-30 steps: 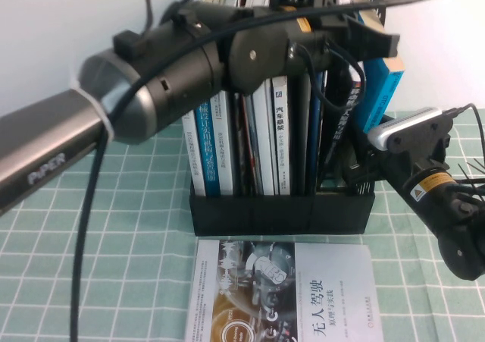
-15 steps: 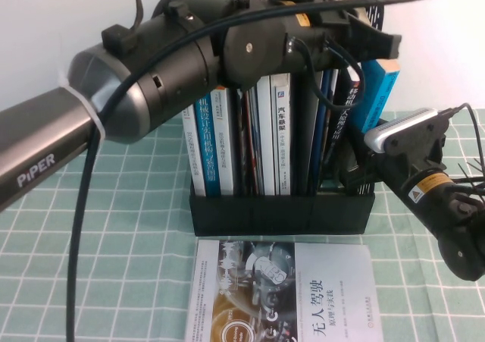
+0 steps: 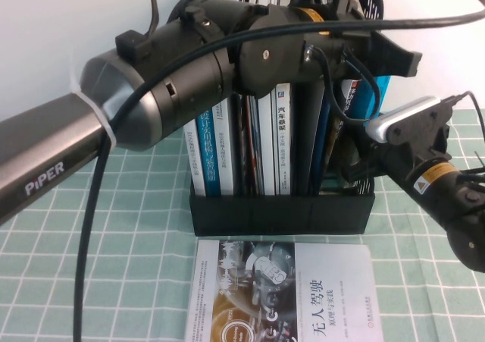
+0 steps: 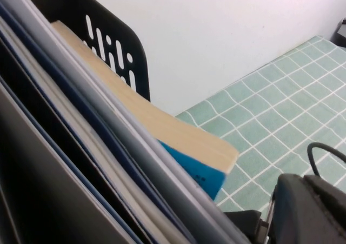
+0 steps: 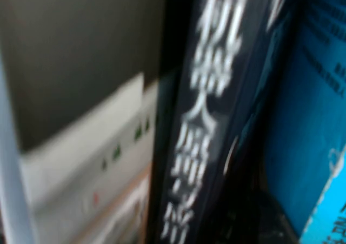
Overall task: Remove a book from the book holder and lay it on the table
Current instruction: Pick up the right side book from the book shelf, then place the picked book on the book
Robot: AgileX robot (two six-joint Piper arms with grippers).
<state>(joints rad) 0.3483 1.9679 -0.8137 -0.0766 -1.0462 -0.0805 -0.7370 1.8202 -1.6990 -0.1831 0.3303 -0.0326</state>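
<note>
The book [image 3: 377,92] with the cyan spine stands in the rightmost slot of the black book holder [image 3: 280,213], leaning outward past the perforated side wall [image 4: 116,49]. Its cream page edge and cyan corner [image 4: 194,171] stick out over the green checked table [image 4: 270,119]. My left gripper [image 3: 379,54] is at the top of the books, just above the cyan book and covering its upper end. My right gripper [image 3: 350,164] reaches into that same slot from the right, pressed in between a dark-spined book [image 5: 211,109] and the cyan cover [image 5: 313,119]. Its tip is hidden among the books.
A white book [image 3: 284,293] with a machinery photo lies flat on the table [image 3: 114,228] in front of the holder. Several other books [image 3: 258,145] fill the holder's left and middle slots. A white wall stands behind. The right arm's dark wrist [image 4: 311,211] is close beside the cyan book.
My left gripper has shifted right over the cyan book's top, hiding more of it. The right arm has edged slightly up and further into the slot.
</note>
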